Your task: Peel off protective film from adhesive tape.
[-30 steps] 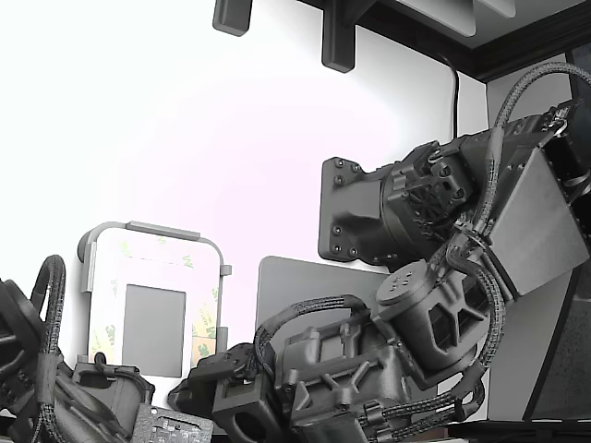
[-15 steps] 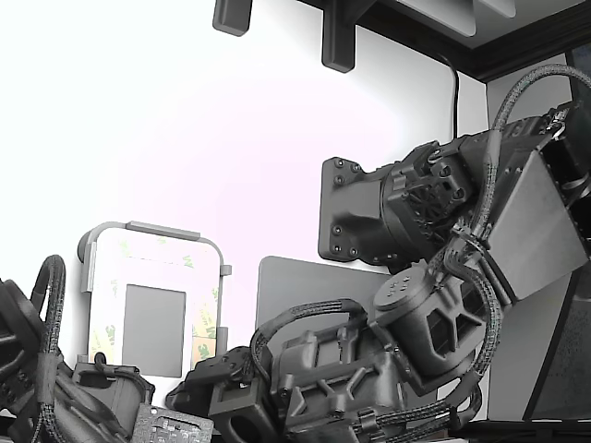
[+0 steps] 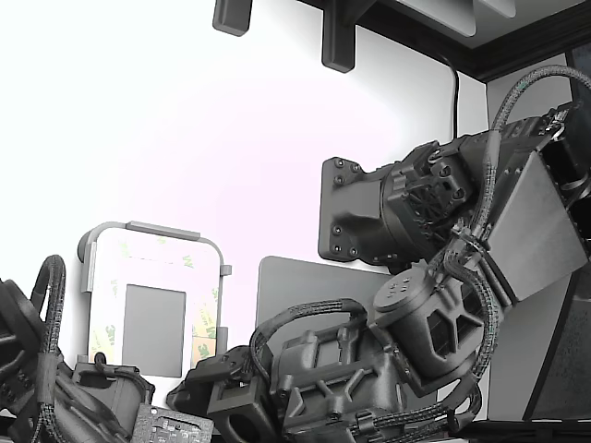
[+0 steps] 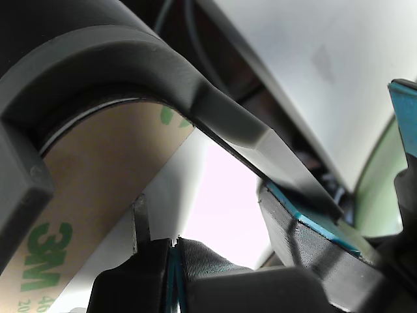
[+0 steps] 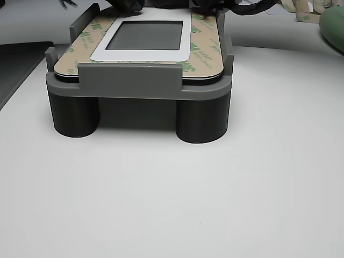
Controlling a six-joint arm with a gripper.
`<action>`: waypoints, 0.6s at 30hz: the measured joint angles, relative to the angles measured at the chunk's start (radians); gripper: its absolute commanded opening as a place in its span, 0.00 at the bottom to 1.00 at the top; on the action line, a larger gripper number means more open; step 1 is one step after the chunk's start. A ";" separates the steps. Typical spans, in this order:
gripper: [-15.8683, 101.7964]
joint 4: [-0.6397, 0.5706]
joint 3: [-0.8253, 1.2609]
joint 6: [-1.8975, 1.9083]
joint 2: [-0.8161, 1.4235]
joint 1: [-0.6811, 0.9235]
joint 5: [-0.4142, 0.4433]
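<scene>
The white plate (image 3: 152, 251) sits in a grey fixture (image 3: 162, 231) at the exterior view's lower left, framing a grey square (image 3: 153, 329). Tan 3M-printed film (image 3: 205, 337) covers the tape strips around it. The other view shows the film (image 5: 80, 45) on all sides of the square (image 5: 146, 35). The arm's wrist end (image 3: 208, 392) is low by the plate's lower right corner. In the wrist view the film (image 4: 98, 189) curves under the fixture's corner (image 4: 130, 59). My gripper (image 4: 174, 254) has dark fingers with teal pads right beside it. How the jaws stand is unclear.
A large dark grey mat (image 3: 305, 281) lies right of the fixture, also in the other view (image 5: 16, 59). A black bracket (image 3: 351, 212) is on the wall. Loose tan strips (image 5: 301, 8) and a green object (image 5: 333, 27) lie far right. A second arm (image 3: 37, 388) sits at the exterior view's lower left.
The arm's lower body and elbow have shifted slightly towards the exterior view's left and down. The plate and film look unchanged.
</scene>
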 measured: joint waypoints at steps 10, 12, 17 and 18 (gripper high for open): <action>0.04 0.041 -0.025 0.002 0.000 0.000 -0.003; 0.04 0.043 -0.028 0.002 0.000 0.000 -0.003; 0.04 0.041 -0.035 -0.017 -0.006 0.000 -0.005; 0.04 0.041 -0.040 -0.021 -0.011 0.000 -0.005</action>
